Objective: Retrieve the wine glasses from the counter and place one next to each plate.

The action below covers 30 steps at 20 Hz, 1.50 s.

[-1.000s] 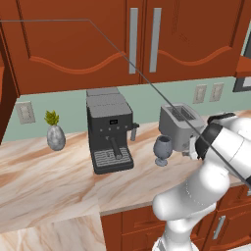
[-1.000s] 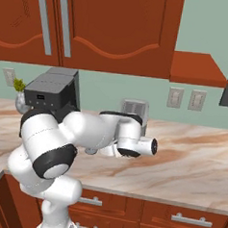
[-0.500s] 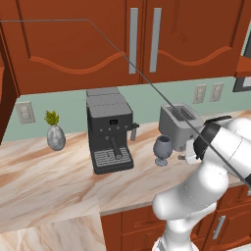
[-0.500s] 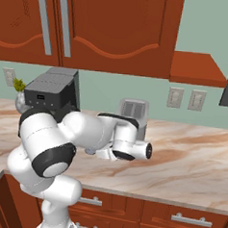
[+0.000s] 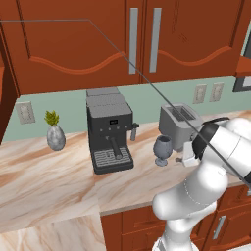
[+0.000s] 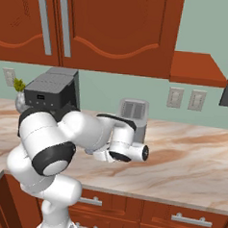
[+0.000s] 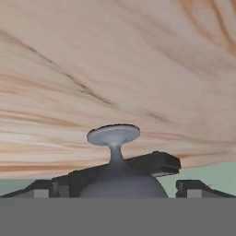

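The counter [image 5: 59, 181] is running the width of the left base view, its beige-pink marbled top lying over red-brown cabinets. A black coffee machine [image 5: 110, 131] is standing on it, close to the back wall. Well to the left of the coffee machine, a grey speckled vase [image 5: 56, 138] holding a green plant is sitting on the marble. To the right of the coffee machine, a smoky wine glass [image 5: 163, 149] is standing upright on its round foot. Just behind and to the right of that, farther from the coffee machine, a silver toaster [image 5: 178, 123] is resting on the top.
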{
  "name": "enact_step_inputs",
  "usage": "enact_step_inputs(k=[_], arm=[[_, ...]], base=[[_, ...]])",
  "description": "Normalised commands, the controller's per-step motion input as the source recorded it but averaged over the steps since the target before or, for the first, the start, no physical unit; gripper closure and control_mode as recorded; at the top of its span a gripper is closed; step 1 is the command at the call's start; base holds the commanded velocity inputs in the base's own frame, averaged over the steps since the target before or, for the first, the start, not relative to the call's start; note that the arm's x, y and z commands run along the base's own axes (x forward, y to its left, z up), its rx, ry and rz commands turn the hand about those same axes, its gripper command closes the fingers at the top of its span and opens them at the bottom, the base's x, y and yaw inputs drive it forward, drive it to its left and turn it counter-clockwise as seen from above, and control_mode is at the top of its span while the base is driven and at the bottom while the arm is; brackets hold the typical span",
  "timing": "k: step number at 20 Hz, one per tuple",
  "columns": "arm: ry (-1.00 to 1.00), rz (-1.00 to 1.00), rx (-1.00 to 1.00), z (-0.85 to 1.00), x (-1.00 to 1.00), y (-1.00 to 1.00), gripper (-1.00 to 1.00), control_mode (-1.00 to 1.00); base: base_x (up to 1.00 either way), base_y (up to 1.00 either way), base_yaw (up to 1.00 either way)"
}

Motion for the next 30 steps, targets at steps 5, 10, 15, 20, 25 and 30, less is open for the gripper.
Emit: enact_step_inputs(k=[5,10,15,20,25,30], arm=[[0.0,0.0,0.0,0.0,0.0,0.14,-1.0,-1.0],[0.0,0.0,0.0,0.0,-0.08,0.18,-1.0,-1.0],[0.0,0.0,0.0,0.0,-0.06,0.21,-1.0,-1.0],[0.0,0.0,0.0,-0.02,0.0,0.21,-1.0,-1.0],[0.04,0.0,0.0,-0.12,0.0,0.2,-1.0,-1.0],[0.13,-0.01,0.0,-0.26,0.0,0.01,-1.0,-1.0]], base=[[0.0,0.0,0.0],[0.0,0.0,0.0],[0.0,0.0,0.0],[0.0,0.0,0.0],[0.0,0.0,0.0],[0.0,0.0,0.0]])
